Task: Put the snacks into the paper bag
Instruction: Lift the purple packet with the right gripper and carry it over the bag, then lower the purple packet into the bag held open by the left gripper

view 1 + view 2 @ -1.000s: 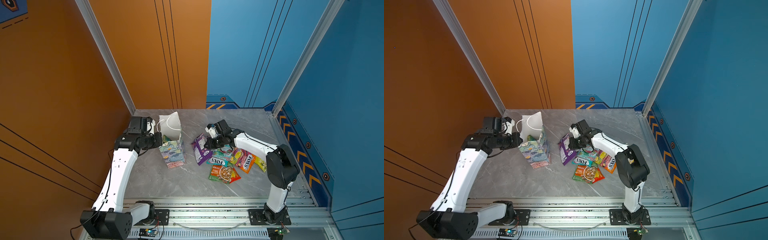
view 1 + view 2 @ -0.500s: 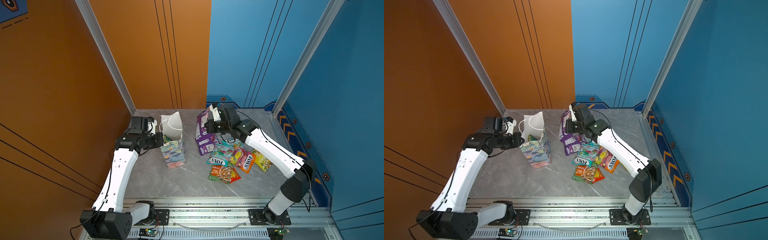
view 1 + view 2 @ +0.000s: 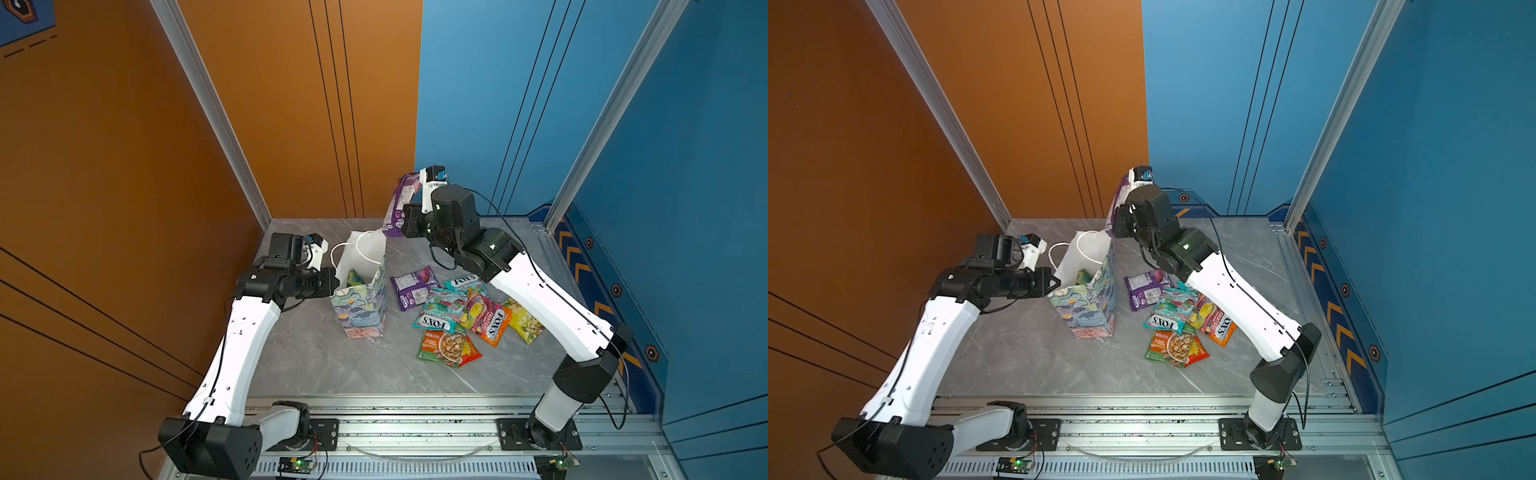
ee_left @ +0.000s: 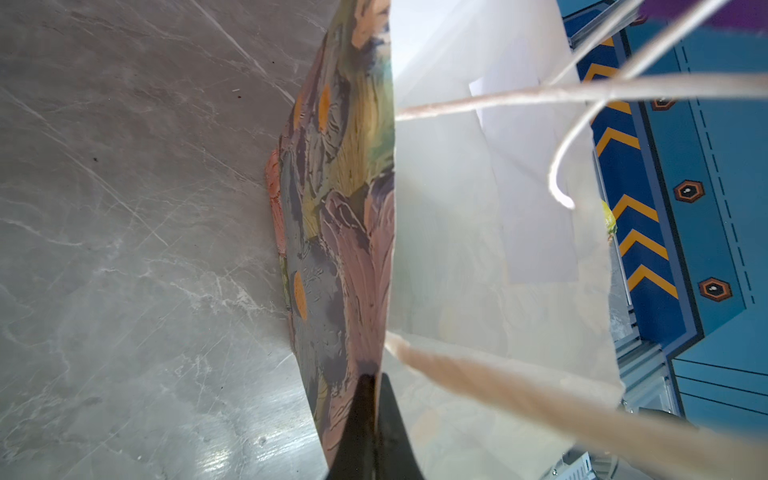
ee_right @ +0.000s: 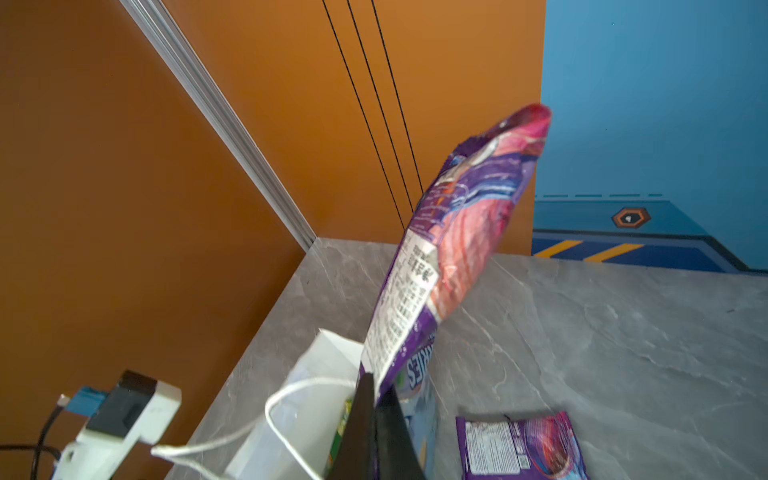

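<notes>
Right of centre, toward the worktop's (image 3: 324, 361) near edge, the loose packets (image 3: 457, 316) lie overlapping, not yet bagged. Left of them the bag (image 3: 365, 307) stands upright, floral outside and white inside, with a green packet (image 3: 355, 277) in it. The left gripper (image 4: 371, 386) is closed on its side wall, apparently to steady it and hold the mouth wide. Farther back, over the bag's far rim, the right gripper (image 5: 372, 386) pinches a glossy purple packet (image 5: 457, 249) by its lower end, seemingly poised to drop it in.

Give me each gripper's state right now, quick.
Left gripper: shut on the paper bag, at its rim.
Right gripper: shut on a purple snack packet, in the air.
</notes>
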Controlling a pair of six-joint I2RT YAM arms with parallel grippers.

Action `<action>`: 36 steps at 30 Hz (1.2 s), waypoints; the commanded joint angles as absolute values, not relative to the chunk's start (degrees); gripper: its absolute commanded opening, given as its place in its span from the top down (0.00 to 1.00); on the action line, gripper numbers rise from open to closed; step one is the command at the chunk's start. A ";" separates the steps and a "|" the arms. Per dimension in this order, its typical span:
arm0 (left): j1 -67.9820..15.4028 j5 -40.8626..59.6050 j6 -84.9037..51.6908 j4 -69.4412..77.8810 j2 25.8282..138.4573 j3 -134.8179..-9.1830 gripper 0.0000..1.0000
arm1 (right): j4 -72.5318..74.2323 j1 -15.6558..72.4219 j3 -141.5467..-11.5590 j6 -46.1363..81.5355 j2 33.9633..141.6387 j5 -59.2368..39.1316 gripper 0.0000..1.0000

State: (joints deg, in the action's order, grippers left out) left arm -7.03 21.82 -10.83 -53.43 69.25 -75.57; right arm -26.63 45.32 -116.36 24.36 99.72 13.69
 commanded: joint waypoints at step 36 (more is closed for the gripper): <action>-13.31 9.31 -17.09 -50.63 68.35 -77.74 1.00 | -36.44 51.41 -118.91 20.13 99.32 16.07 1.00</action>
